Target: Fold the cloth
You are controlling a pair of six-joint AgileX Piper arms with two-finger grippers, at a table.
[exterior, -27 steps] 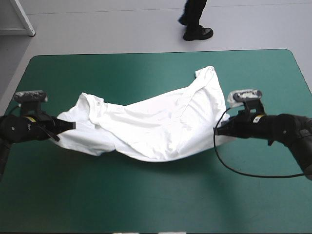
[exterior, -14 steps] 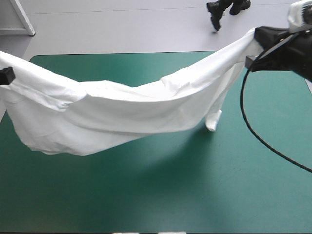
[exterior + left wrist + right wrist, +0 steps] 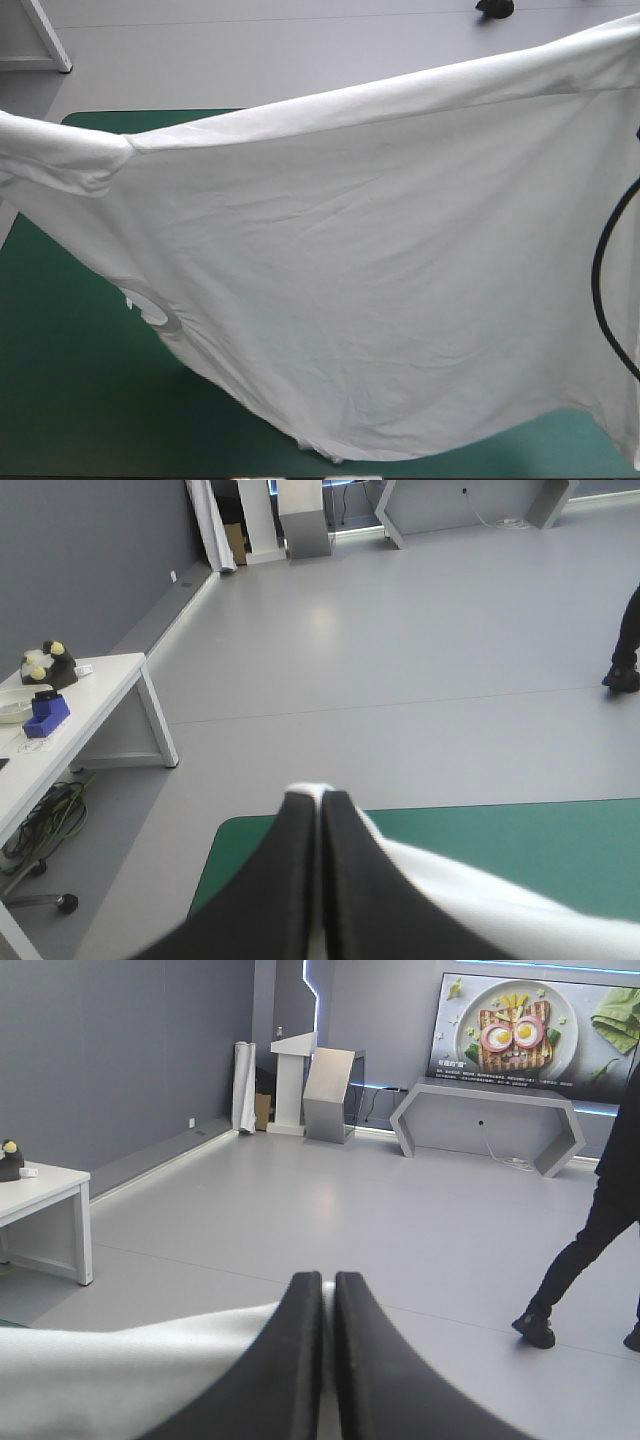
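The T-shirt, a crumpled heap on the surface earlier, was raised and drawn out into a broad hanging sheet hiding most of it. The left gripper and right gripper climbed out of the high view.

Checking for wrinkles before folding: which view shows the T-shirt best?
The high view: the T-shirt hangs spread across nearly the whole picture, above the teal-green table. Each wrist view shows only a white strip of it, pinched in the left end effector and the right end effector.

Bright, even light; soft shadow beneath the T-shirt
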